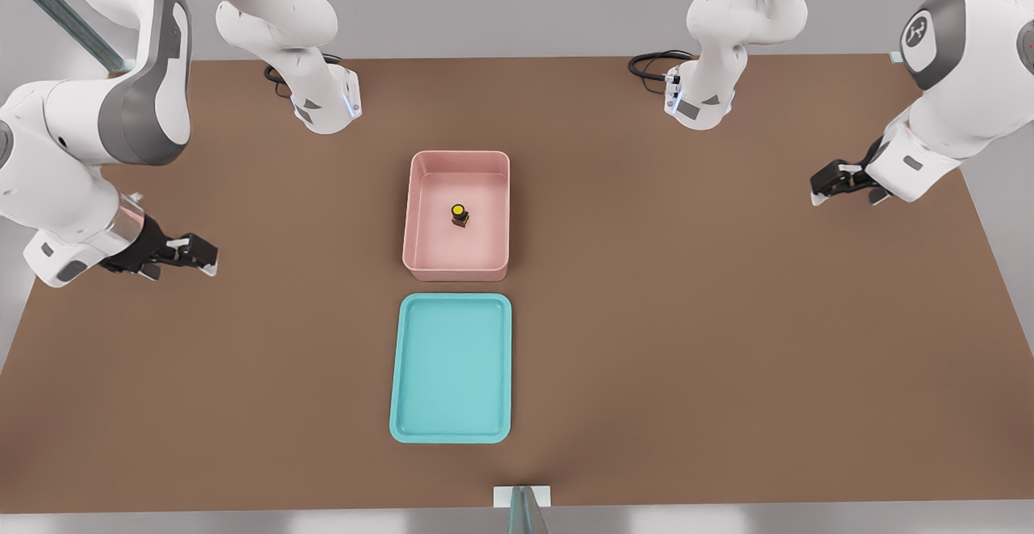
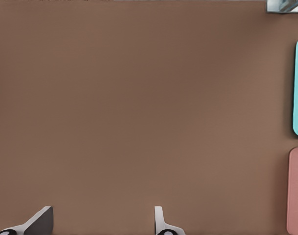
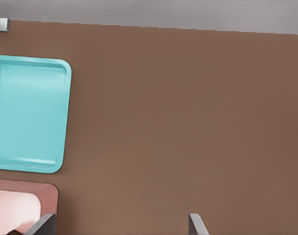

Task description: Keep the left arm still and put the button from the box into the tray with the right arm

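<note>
The button, a yellow cap on a small dark body, stands upright near the middle of the pink box. Just in front of the box lies the teal tray, with nothing on it. My gripper hangs over bare table far out at the front view's left, well away from both containers. Its fingers are spread wide and hold nothing, so it is open. The right wrist view shows the gripper, the tray and a corner of the box; only a bit of the button is in that view.
Both arm bases stand at the back of the brown table, with black cables beside them. A small grey marker sits at the table's front edge.
</note>
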`<action>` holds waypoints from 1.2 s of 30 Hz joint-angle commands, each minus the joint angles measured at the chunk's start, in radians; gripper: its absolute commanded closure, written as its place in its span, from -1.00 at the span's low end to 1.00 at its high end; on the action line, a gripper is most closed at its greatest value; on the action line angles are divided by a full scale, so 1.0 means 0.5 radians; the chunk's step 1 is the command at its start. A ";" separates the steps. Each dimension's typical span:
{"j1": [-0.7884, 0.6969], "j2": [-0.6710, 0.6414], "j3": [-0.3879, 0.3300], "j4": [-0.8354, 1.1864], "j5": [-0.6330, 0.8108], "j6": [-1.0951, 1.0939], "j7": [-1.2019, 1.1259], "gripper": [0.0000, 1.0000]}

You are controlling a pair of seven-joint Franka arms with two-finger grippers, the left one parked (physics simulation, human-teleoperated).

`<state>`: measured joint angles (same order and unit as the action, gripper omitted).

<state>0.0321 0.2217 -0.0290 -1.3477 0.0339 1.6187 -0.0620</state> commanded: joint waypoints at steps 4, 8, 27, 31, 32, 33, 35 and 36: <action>0.350 -0.017 0.024 -0.023 0.046 -0.034 -0.060 -1.00; 1.307 0.173 0.061 0.032 0.064 0.048 0.339 -1.00; 1.875 -0.048 -0.175 -1.996 0.113 2.061 2.032 -1.00; 1.844 0.069 -0.187 -1.999 0.098 2.242 1.971 -1.00; 1.838 0.097 -0.190 -2.023 0.098 2.312 1.934 -1.00; 1.844 0.127 -0.190 -2.060 0.095 2.410 1.931 -1.00; 1.850 0.136 -0.190 -2.109 0.092 2.472 1.913 -1.00; 1.850 0.136 -0.184 -2.118 0.092 2.475 1.916 -1.00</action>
<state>0.9564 0.2884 -0.1219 -2.4018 0.0807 2.7320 0.7134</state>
